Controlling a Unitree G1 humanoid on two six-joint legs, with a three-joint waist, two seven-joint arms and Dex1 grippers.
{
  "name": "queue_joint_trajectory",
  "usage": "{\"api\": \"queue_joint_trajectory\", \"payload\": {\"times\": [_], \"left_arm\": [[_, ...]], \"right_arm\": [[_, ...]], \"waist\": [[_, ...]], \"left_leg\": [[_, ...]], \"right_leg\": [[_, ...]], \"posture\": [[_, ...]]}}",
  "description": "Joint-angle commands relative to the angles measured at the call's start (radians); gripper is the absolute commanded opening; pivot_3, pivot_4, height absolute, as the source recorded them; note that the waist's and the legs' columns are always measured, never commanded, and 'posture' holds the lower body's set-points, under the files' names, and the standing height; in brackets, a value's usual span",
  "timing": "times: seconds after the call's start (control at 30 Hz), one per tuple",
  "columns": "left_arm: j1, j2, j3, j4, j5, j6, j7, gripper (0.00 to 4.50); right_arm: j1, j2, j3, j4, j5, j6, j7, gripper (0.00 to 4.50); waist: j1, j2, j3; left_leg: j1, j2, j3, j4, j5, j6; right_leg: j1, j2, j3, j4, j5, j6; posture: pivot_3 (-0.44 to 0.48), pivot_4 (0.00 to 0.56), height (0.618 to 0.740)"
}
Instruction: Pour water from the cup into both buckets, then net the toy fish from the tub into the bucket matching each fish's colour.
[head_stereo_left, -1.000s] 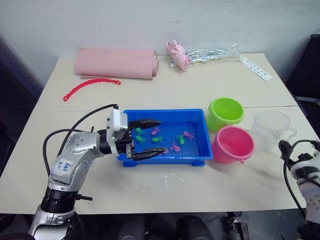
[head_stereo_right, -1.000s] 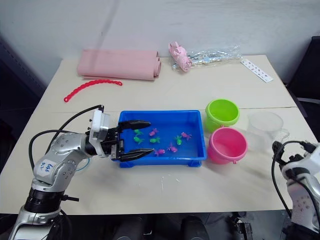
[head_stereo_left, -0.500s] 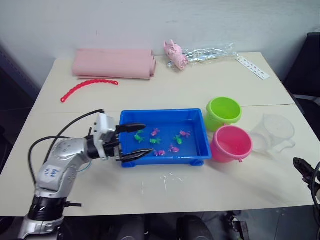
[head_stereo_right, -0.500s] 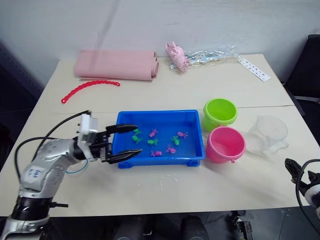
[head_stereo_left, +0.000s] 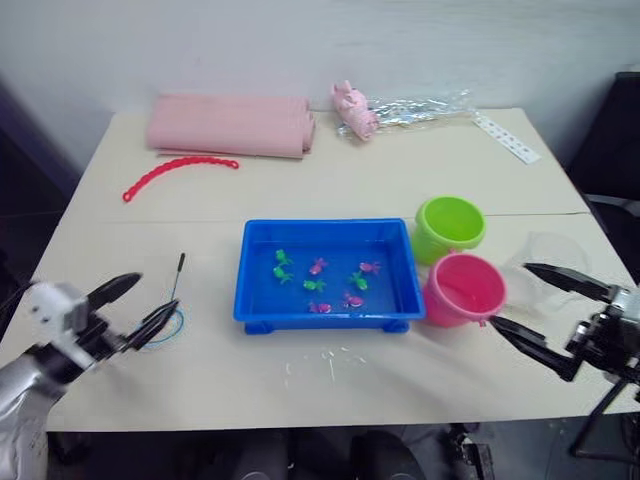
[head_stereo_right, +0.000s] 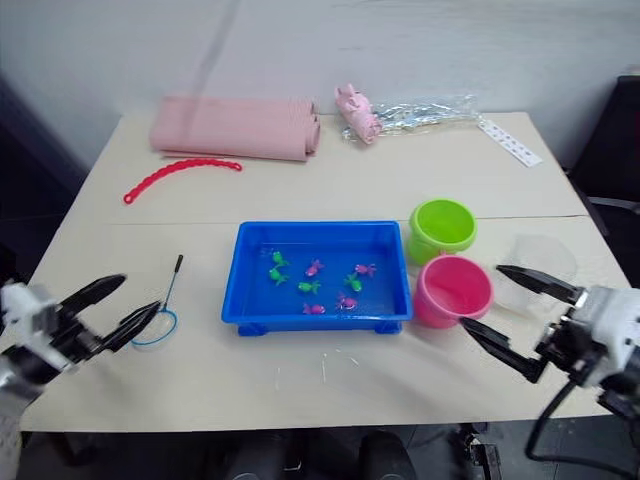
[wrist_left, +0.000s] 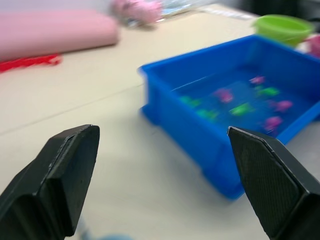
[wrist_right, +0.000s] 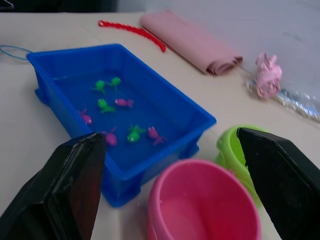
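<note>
- my left gripper (head_stereo_left: 130, 305) is spread wide and empty, low over the counter (head_stereo_left: 350, 170), well left of the tub (head_stereo_left: 330, 272).
- the net (head_stereo_right: 158, 318) lies flat between that gripper and the tub.
- the toy fish (head_stereo_left: 320, 280) sit in the tub.
- my right gripper (head_stereo_right: 505, 310) is spread, empty, just right of the pink bucket (head_stereo_left: 464, 289), in front of the cup (head_stereo_left: 555, 262).
- the green bucket (head_stereo_left: 450, 226) stands behind the pink one.

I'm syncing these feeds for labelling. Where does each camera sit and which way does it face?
Left eye and right eye views: on the head, looking down over the table; left tool and right tool show.
Left wrist view: along its open fingers toward the tub.
Right wrist view: along its open fingers over the pink bucket.
All views share the tub and the toy fish.
</note>
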Motion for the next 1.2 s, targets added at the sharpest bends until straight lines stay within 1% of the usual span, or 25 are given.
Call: {"api": "queue_joint_trajectory", "payload": {"times": [0.03, 0.1, 0.17, 0.2, 0.3, 0.43, 0.53, 0.6, 0.63, 0.73, 0.8, 0.87, 0.93, 1.0, 1.07, 1.13, 1.2], "left_arm": [[0.115, -0.034, 0.146, 0.071, 0.018, -0.091, 0.035, 4.5], [0.178, -0.058, 0.193, 0.112, 0.026, -0.128, 0.052, 4.5], [0.23, -0.092, 0.238, 0.137, 0.011, -0.141, 0.082, 4.5], [0.249, -0.106, 0.249, 0.141, 0.008, -0.151, 0.091, 4.5], [0.297, -0.143, 0.263, 0.14, 0.003, -0.162, 0.11, 4.5], [0.311, -0.162, 0.238, 0.1, -0.025, -0.133, 0.113, 4.5], [0.288, -0.144, 0.194, 0.042, -0.028, -0.09, 0.124, 4.5], [0.265, -0.121, 0.162, -0.002, -0.026, -0.036, 0.152, 4.5], [0.243, -0.098, 0.133, -0.038, -0.024, 0.017, 0.177, 4.5], [0.172, -0.033, 0.053, -0.142, -0.039, 0.172, 0.237, 4.5], [0.105, 0.027, -0.009, -0.213, -0.016, 0.309, 0.318, 4.5], [-0.049, 0.076, -0.097, -0.266, -0.006, 0.513, 0.462, 4.5], [-0.144, 0.092, -0.142, -0.287, -0.005, 0.642, 0.544, 4.5], [-0.269, 0.111, -0.236, -0.224, 0.061, 0.748, 0.62, 4.5], [-0.393, 0.086, -0.286, -0.111, 0.091, 0.787, 0.663, 4.5], [-0.467, 0.07, -0.345, -0.018, 0.119, 0.791, 0.659, 4.5], [-0.501, 0.068, -0.39, 0.04, 0.153, 0.783, 0.655, 4.5]], "right_arm": [[-0.05, -0.017, 0.102, 0.013, 0.003, -0.059, 0.1, 4.43], [-0.068, -0.016, 0.156, 0.045, -0.019, -0.089, 0.143, 4.43], [-0.101, -0.008, 0.195, 0.096, -0.051, -0.128, 0.156, 4.43], [-0.116, -0.006, 0.209, 0.115, -0.064, -0.148, 0.162, 4.43], [-0.143, -0.001, 0.238, 0.149, -0.077, -0.187, 0.176, 4.43], [-0.148, 0.001, 0.253, 0.162, -0.058, -0.193, 0.183, 4.43], [-0.144, 0.002, 0.257, 0.157, -0.053, -0.2, 0.188, 4.43], [-0.144, 0.001, 0.254, 0.15, -0.043, -0.198, 0.188, 4.43], [-0.145, 0.0, 0.251, 0.141, -0.033, -0.189, 0.184, 4.43], [-0.136, -0.013, 0.247, 0.116, -0.002, -0.168, 0.196, 4.43], [-0.134, -0.02, 0.246, 0.106, 0.014, -0.154, 0.202, 4.43], [-0.139, -0.026, 0.249, 0.091, 0.029, -0.137, 0.201, 4.43], [-0.142, -0.029, 0.249, 0.084, 0.035, -0.128, 0.201, 4.43], [-0.149, -0.027, 0.255, 0.079, 0.035, -0.121, 0.2, 4.43], [-0.159, -0.025, 0.261, 0.069, 0.025, -0.121, 0.188, 4.43], [-0.161, -0.024, 0.266, 0.063, 0.012, -0.12, 0.176, 4.43], [-0.16, -0.022, 0.269, 0.06, 0.003, -0.121, 0.17, 4.43]], "waist": [[-0.003, -0.003, 0.0], [0.001, -0.004, 0.0], [0.006, -0.005, 0.001], [0.01, -0.006, 0.001], [0.021, -0.006, 0.001], [0.029, -0.006, 0.001], [0.029, -0.005, 0.002], [0.027, -0.004, 0.002], [0.028, -0.005, 0.002], [0.034, -0.004, 0.002], [0.032, -0.004, 0.002], [0.03, -0.004, 0.002], [0.031, -0.003, 0.003], [0.029, -0.003, 0.003], [0.027, -0.002, 0.003], [0.024, -0.002, 0.003], [0.023, -0.002, 0.003]], "left_leg": [[0.0, 0.0, 0.0, 0.0, 0.0, 0.0], [0.0, 0.001, -0.001, 0.0, -0.001, -0.001], [0.0, 0.001, -0.001, 0.0, -0.003, 0.0], [0.0, 0.001, -0.001, 0.0, -0.006, 0.006], [-0.001, 0.0, -0.001, 0.002, -0.008, 0.008], [-0.001, 0.0, -0.001, 0.002, -0.009, 0.007], [-0.001, 0.0, -0.001, 0.002, -0.009, 0.007], [-0.001, -0.002, -0.012, 0.002, -0.008, 0.007], [0.0, -0.002, -0.014, 0.003, -0.007, 0.005], [0.0, -0.002, -0.015, 0.003, -0.007, 0.004], [0.001, -0.002, -0.015, 0.003, -0.006, 0.004], [0.001, -0.002, -0.014, 0.004, -0.006, 0.003], [0.002, -0.002, -0.013, 0.004, -0.004, 0.0], [0.002, -0.002, -0.013, 0.004, -0.003, -0.001], [0.003, -0.001, -0.012, 0.003, -0.002, -0.002], [0.002, 0.0, -0.011, 0.003, -0.001, -0.004], [0.002, 0.0, -0.01, 0.002, -0.001, -0.005]], "right_leg": [[0.0, 0.0, 0.0, 0.0, 0.0, 0.0], [0.0, 0.0, -0.001, 0.0, 0.0, 0.0], [0.0, 0.0, -0.001, -0.001, 0.0, 0.0], [0.0, -0.001, -0.001, -0.002, 0.0, 0.0], [0.001, -0.002, -0.001, -0.003, 0.0, 0.0], [0.001, -0.002, -0.001, -0.004, 0.0, 0.0], [0.003, -0.002, -0.002, -0.005, 0.0, 0.0], [0.013, -0.003, -0.017, -0.01, 0.0, 0.0], [0.015, -0.003, -0.02, -0.011, 0.0, 0.0], [0.014, -0.002, -0.018, -0.009, 0.0, 0.0], [0.014, -0.002, -0.017, -0.008, 0.0, 0.0], [0.014, -0.002, -0.016, -0.008, 0.0, 0.0], [0.015, -0.002, -0.015, -0.007, 0.0, 0.0], [0.014, -0.001, -0.014, -0.005, 0.0, 0.0], [0.013, 0.0, -0.013, -0.005, 0.0, 0.0], [0.01, 0.001, -0.013, -0.004, 0.0, 0.0], [0.01, 0.001, -0.013, -0.003, 0.0, 0.0]], "posture": [[0.0, 0.15, 0.74], [0.0, 0.15, 0.74], [0.0, 0.15, 0.74], [0.0, 0.15, 0.74], [0.0, 0.15, 0.74], [0.0, 0.15, 0.74], [0.0, 0.15, 0.74], [0.0, 0.15, 0.74], [0.0, 0.15, 0.74], [0.0, 0.15, 0.74], [0.0, 0.15, 0.74], [0.0, 0.15, 0.74], [0.0, 0.15, 0.74], [0.0, 0.15, 0.74], [0.0, 0.15, 0.74], [0.0, 0.15, 0.74], [0.0, 0.15, 0.74]]}}
